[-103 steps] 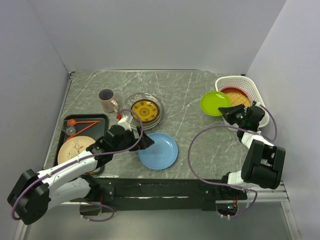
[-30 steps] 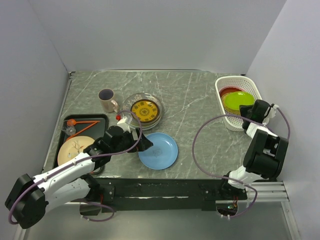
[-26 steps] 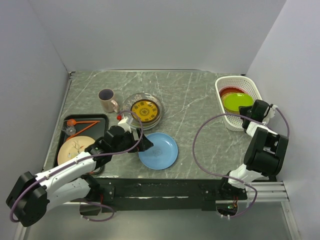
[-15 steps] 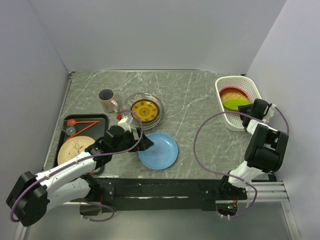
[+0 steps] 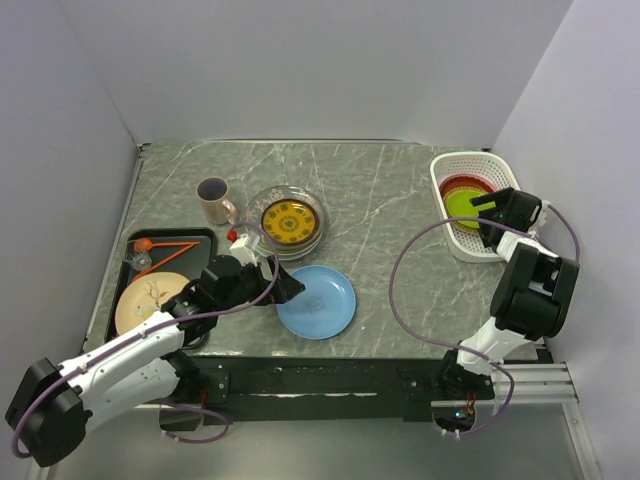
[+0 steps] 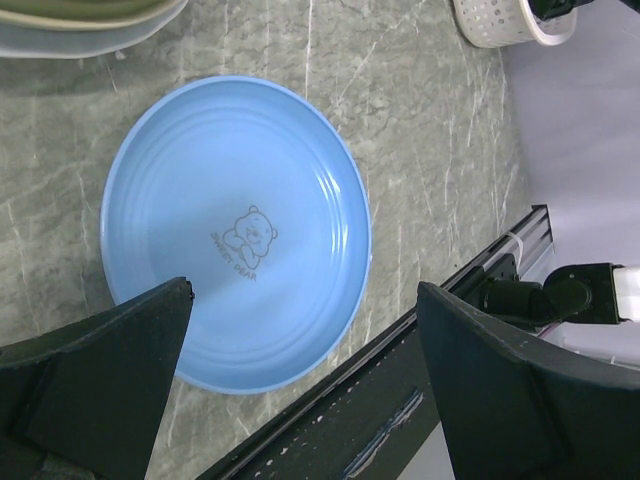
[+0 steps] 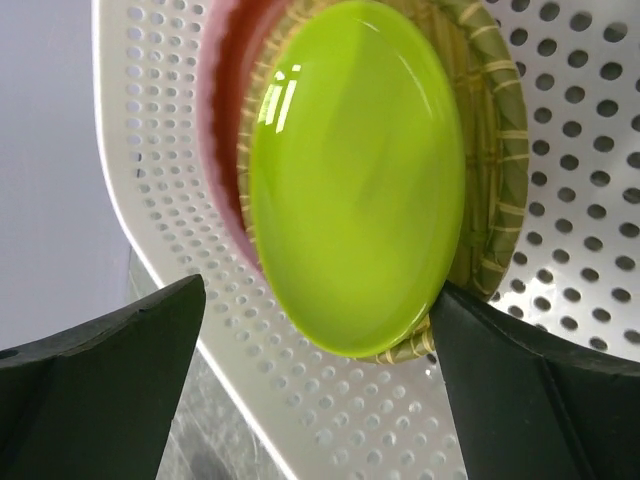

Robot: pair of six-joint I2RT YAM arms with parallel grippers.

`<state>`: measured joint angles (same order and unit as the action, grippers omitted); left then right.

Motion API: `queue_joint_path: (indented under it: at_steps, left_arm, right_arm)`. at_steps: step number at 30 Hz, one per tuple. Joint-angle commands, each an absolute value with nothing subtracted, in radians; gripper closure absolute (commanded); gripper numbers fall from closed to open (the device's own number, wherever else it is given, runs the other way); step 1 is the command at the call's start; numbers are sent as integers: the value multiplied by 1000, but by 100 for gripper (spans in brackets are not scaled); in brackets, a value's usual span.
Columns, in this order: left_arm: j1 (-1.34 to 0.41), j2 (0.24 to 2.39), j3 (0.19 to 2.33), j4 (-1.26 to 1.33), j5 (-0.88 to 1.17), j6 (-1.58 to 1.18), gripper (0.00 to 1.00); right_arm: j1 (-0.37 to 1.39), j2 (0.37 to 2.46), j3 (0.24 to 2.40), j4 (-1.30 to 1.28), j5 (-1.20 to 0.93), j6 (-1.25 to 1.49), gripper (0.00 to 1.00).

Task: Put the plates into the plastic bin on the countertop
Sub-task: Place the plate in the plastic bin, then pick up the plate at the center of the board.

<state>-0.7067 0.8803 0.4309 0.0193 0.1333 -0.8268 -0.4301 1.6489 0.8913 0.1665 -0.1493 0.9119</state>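
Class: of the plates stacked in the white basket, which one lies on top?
The lime-green plate, plain and glossy. Beneath it only the rims of a yellow-patterned plate and a red plate show.

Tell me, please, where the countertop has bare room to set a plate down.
Bare: the wide middle between the stack, the blue plate and the bin; also the back strip behind the mug. Crowded: the left side, around the tray, and the bin, holding plates.
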Motion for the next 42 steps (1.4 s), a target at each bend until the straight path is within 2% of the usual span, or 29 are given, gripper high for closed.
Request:
queue_joint_path:
  at_steps: [1, 9, 23, 29, 42]
  left_arm:
    - [-710, 844, 439, 23, 130, -828, 1]
    - [-710, 813, 439, -30, 103, -822, 1]
    - [-710, 873, 492, -121, 22, -813, 1]
    - [-710, 930, 488, -137, 3, -824, 1]
    - [-710, 1074, 485, -112, 3, -854, 8]
  right_arm:
    - [-436, 1516, 867, 112, -118, 877, 0]
    - [-436, 1368, 830, 54, -48, 851, 0]
    - [-426, 1256, 810, 67, -175, 822, 0]
    - [-348, 1235, 778, 87, -224, 792, 0]
    - [-98, 1183, 730, 97, -299, 727, 0]
